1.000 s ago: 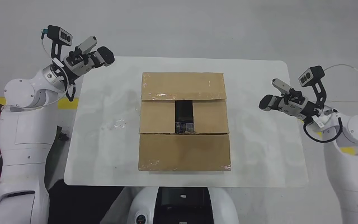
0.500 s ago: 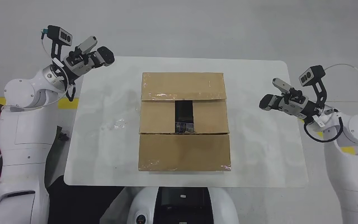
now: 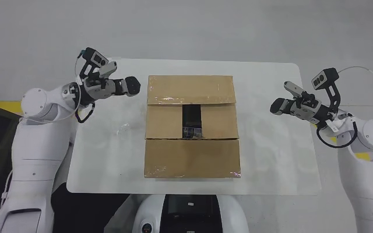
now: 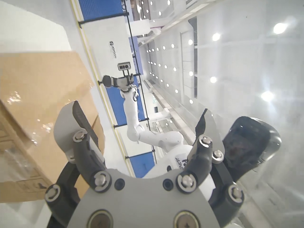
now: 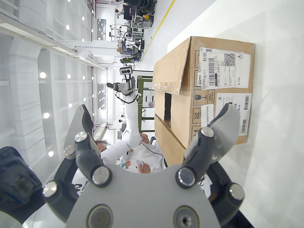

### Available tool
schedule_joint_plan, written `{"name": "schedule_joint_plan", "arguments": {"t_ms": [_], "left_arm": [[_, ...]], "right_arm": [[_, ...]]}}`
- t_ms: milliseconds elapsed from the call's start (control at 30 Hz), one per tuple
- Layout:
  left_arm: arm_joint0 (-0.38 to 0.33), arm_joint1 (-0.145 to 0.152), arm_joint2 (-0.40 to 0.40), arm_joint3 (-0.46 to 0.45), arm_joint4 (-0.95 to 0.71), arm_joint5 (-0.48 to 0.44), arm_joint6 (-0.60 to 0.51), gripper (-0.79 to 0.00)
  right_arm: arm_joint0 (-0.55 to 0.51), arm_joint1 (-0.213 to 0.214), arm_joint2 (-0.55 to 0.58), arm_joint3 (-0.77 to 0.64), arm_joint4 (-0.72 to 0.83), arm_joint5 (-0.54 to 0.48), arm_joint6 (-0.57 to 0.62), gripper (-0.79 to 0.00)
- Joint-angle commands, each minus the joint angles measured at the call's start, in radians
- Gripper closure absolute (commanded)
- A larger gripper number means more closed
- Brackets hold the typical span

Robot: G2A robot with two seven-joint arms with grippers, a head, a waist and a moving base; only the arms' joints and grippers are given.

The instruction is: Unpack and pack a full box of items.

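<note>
One box (image 3: pixel 192 125), flaps (image 3: pixel 191 158) nearly shut — white table (image 3: pixel 274 163)

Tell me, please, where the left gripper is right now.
In the top view, the left gripper hovers over the far left part of the table, open, close beside the far left corner of the box.

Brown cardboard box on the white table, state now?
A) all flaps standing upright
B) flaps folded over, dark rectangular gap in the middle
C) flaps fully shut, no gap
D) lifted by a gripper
B: the brown cardboard box rests on the white table, flaps folded over around a dark rectangular gap; the left gripper and right gripper are apart from it.
</note>
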Motion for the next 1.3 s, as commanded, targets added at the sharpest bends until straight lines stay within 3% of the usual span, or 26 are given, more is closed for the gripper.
{"name": "schedule_joint_plan", "arguments": {"t_ms": [0,467,1267], "left_arm": [[0.009,-0.001,0.015,-0.011,0.006,0.005,-0.016,-0.785],[0.047,-0.001,0.081,-0.025,0.036,0.070,-0.104,-0.785],[0.044,0.007,0.110,0.013,0.119,0.117,-0.101,-0.785]], "right_arm": [[0.000,0.000,0.000,0.000,0.000,0.000,0.000,-0.785],[0.000,0.000,0.000,0.000,0.000,0.000,0.000,-0.785],[0.000,0.000,0.000,0.000,0.000,0.000,0.000,-0.785]]}}
